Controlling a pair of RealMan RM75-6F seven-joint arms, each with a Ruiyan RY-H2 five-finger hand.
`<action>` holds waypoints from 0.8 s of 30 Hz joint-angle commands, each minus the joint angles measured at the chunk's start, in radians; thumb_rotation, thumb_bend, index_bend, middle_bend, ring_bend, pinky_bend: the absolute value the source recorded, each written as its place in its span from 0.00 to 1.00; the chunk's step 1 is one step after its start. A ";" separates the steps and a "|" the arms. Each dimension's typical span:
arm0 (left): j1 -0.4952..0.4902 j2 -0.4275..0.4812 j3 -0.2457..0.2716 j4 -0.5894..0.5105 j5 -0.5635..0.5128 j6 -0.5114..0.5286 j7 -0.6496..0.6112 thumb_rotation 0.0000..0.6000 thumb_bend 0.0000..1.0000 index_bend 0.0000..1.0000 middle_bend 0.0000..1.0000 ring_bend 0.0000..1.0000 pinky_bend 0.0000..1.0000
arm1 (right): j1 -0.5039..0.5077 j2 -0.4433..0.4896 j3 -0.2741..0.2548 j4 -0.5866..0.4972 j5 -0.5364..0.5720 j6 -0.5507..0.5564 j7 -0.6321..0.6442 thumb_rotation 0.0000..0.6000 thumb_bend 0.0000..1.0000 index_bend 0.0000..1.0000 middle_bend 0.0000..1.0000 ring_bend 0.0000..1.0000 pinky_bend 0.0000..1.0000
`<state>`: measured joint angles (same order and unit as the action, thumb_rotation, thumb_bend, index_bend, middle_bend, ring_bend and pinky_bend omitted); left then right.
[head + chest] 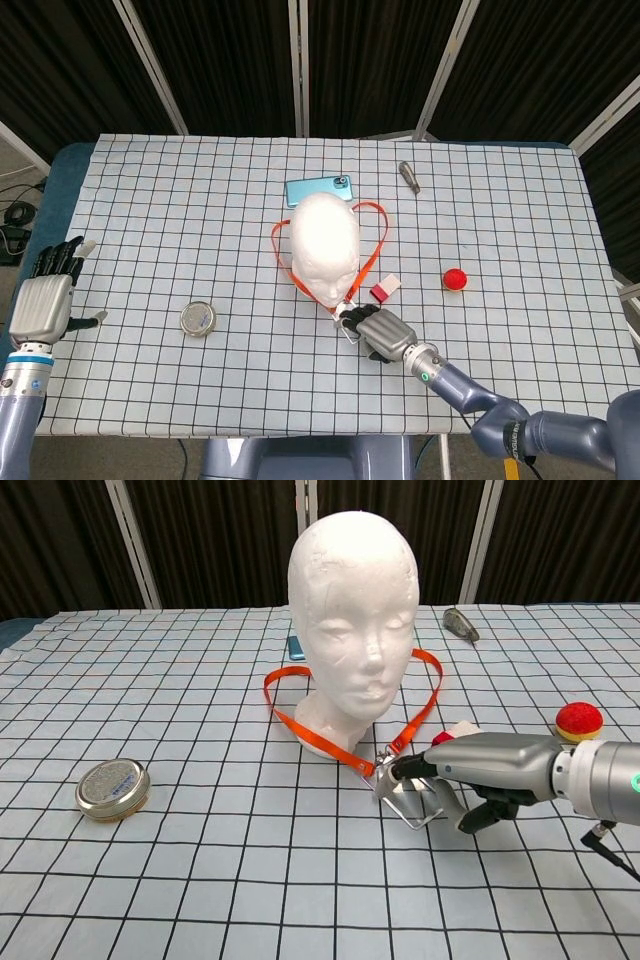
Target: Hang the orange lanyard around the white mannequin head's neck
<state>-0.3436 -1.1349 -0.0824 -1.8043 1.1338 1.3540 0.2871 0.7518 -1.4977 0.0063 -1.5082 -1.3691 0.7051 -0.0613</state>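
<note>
- The white head [352,610] stands upright in the middle of the counter [180,230], facing the robot, which leaves its base open to the strap from all sides.
- The orange strap [318,730] loops around the base of the head, low at the neck, and its two runs meet at a metal clip in front of the head.
- The clear badge holder [415,802] hangs from that clip, tilted up off the cloth in front of the head.
- The right hand [470,770] reaches in low from the head's front right and pinches the strap end at the clip and badge holder, probably to pull the loop snug and straight.
- The left hand [45,300] hovers far to the left of the head, fingers apart and holding nothing, well clear of the work.
- Behind the head lie a blue phone [318,188] and, further right, a small metal tool [409,176].
- A round tin [112,788] sits to the head's left; a red ball [577,718] and a small red-and-white block [383,288] sit to its right.
</note>
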 commanded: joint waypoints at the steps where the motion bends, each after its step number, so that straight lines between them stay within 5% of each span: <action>1: 0.002 -0.002 -0.002 0.000 0.001 -0.003 0.004 1.00 0.00 0.00 0.00 0.00 0.00 | -0.007 0.040 -0.026 -0.048 -0.034 0.004 0.018 1.00 1.00 0.22 0.23 0.15 0.20; 24: 0.012 -0.015 -0.013 -0.002 0.008 -0.023 0.034 1.00 0.00 0.00 0.00 0.00 0.00 | -0.002 0.204 -0.156 -0.292 -0.169 -0.050 0.053 1.00 1.00 0.24 0.24 0.16 0.21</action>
<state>-0.3313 -1.1496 -0.0956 -1.8063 1.1416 1.3311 0.3214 0.7517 -1.3026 -0.1413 -1.7884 -1.5235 0.6491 -0.0039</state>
